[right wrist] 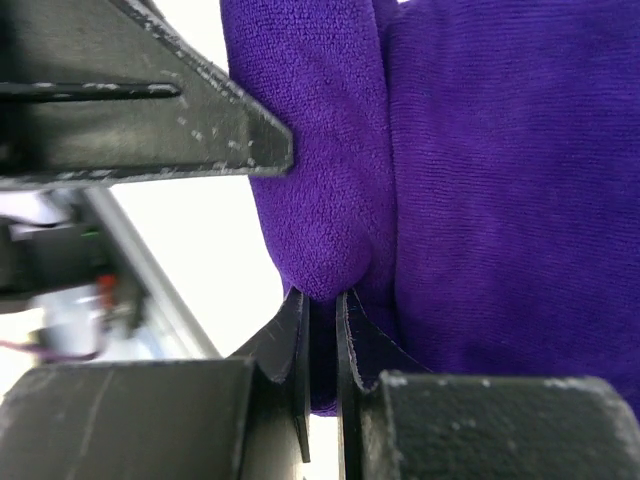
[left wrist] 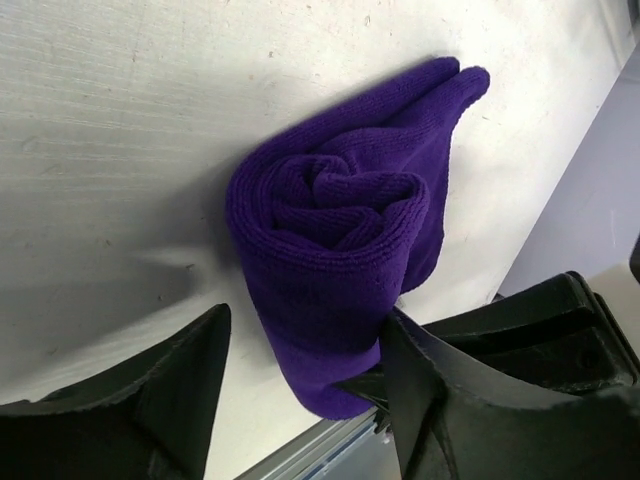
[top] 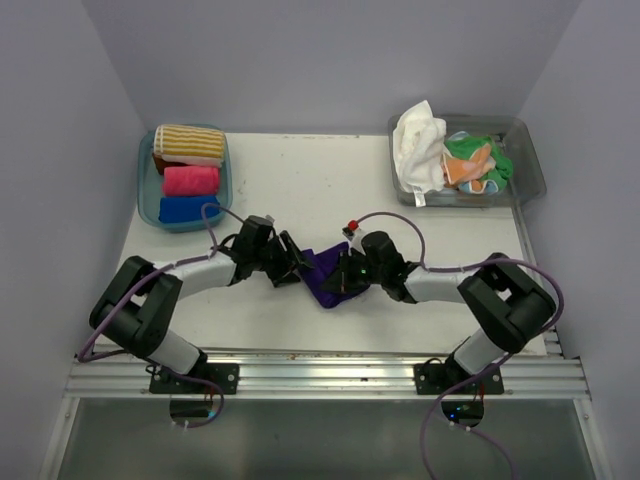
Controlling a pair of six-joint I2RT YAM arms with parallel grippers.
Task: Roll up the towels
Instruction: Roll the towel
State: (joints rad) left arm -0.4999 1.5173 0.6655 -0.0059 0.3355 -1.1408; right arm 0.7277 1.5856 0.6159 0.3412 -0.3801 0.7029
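Note:
A purple towel (top: 325, 275) lies partly rolled on the white table between the two arms. In the left wrist view the purple towel (left wrist: 335, 240) shows a spiral end, and its near end sits between the spread fingers of my left gripper (left wrist: 305, 375), which is open. My left gripper (top: 290, 262) is at the towel's left side. My right gripper (top: 345, 277) is at its right side. In the right wrist view my right gripper (right wrist: 322, 320) is shut on a thin fold of the purple towel (right wrist: 480, 200).
A blue tub (top: 150, 195) at the back left holds rolled striped (top: 188, 143), pink (top: 190, 179) and blue (top: 188, 208) towels. A clear tub (top: 528, 165) at the back right holds loose white (top: 418, 145), orange (top: 468, 172) and green (top: 470, 148) towels. The table's metal front rail (top: 320, 370) is near.

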